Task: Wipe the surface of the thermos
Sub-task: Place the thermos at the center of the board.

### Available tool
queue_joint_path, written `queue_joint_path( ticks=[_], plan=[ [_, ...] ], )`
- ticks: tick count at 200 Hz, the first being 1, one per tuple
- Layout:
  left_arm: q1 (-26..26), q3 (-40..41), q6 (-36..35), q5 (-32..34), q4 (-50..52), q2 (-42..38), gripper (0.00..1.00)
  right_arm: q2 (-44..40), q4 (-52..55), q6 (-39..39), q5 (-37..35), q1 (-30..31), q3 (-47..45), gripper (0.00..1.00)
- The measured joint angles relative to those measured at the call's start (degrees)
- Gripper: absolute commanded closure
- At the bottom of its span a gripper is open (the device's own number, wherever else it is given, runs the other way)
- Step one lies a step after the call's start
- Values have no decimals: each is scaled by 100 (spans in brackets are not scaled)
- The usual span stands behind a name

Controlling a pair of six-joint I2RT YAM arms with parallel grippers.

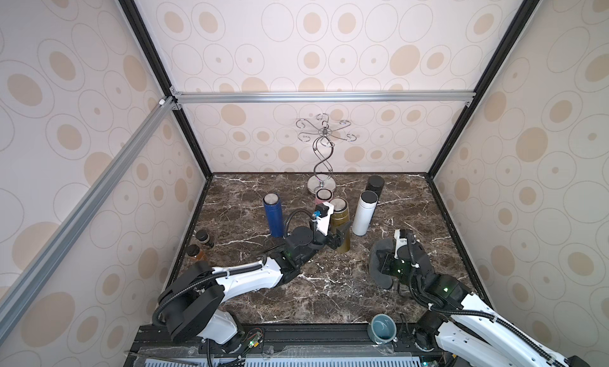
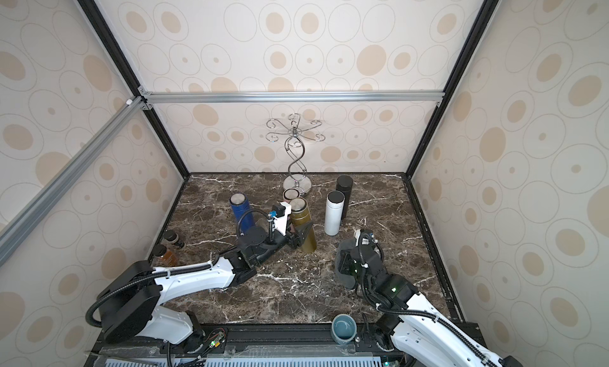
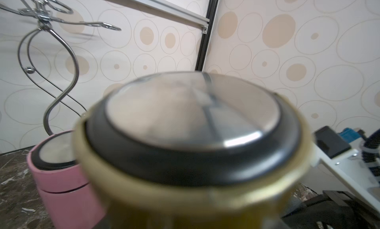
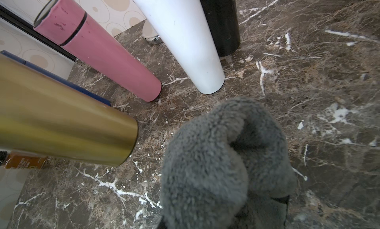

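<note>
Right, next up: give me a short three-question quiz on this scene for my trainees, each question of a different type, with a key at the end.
1. Which does the left hand grip? A) the blue one B) the gold thermos C) the white one
2. True or false: the grey cloth in the right hand touches the gold thermos.
3. How many thermoses show in a top view?

Key:
1. B
2. False: they are apart.
3. Five: the gold thermos, blue thermos, pink thermos, white thermos and black thermos.
</note>
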State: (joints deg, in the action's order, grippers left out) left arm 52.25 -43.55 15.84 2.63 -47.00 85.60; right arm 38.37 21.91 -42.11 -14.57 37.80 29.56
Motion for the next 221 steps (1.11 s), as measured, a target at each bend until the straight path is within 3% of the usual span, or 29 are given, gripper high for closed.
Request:
queue_joint_path(
  ticks=[56, 110, 221],
  plan=[
    [138, -444, -238, 63, 4, 953, 100, -94, 48, 24, -50, -7, -13, 100],
    [245, -664, -564, 516, -372, 1694, 100, -267, 125, 111, -70, -28, -35, 100],
    [254, -922, -737, 863, -1460, 2479, 100, -437, 151, 170, -70, -28, -129, 100]
  ],
)
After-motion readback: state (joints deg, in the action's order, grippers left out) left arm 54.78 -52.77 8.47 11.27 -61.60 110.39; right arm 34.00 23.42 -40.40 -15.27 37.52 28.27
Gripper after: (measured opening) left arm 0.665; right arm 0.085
